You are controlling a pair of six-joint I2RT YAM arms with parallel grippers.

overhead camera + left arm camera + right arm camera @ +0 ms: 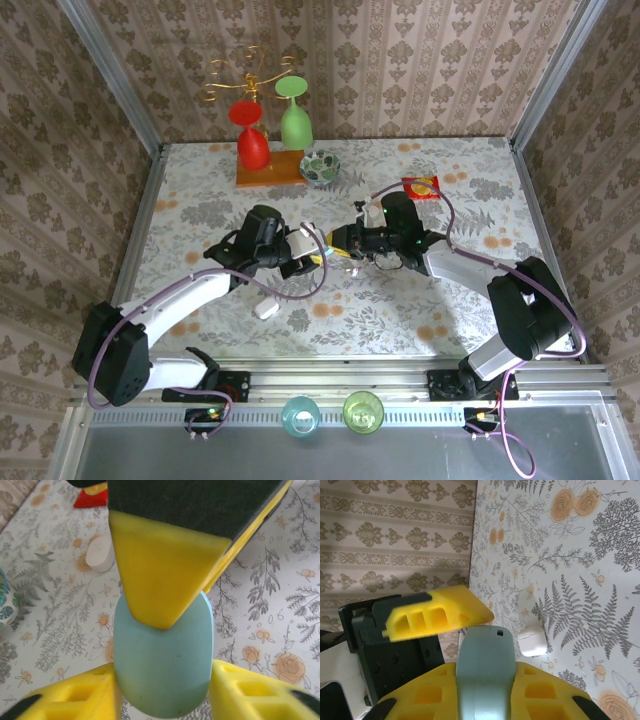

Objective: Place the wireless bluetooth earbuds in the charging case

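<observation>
We judge the step in hand to be a handover or a joint hold of the charging case, with no earbud going in yet. Over the middle of the table [400,310] the two arms meet tip to tip.

The right gripper [485,690] is clamped on the blue case [162,650]. In the right wrist view the case sits edge-on, tight between the two fingers. In the left wrist view one right finger [160,575] lies flat on its upper face.

The left gripper [165,697] has its fingers close on either side of the case's lower end. We cannot tell whether they press it or stand just off it.

The blue case is a smooth, rounded pebble, pale blue, with a small hole at one end. It looks closed to us, since we see no raised lid. The next move, as we judge it, calls for the left gripper to open and back away, leaving the case in the right one. Only then can an earbud be fetched.

A white case [265,308] lies on the table nearer the near edge, left of the middle and well apart from the grippers.

Where the earbuds lie we cannot tell; they are too small to pick out.
</observation>
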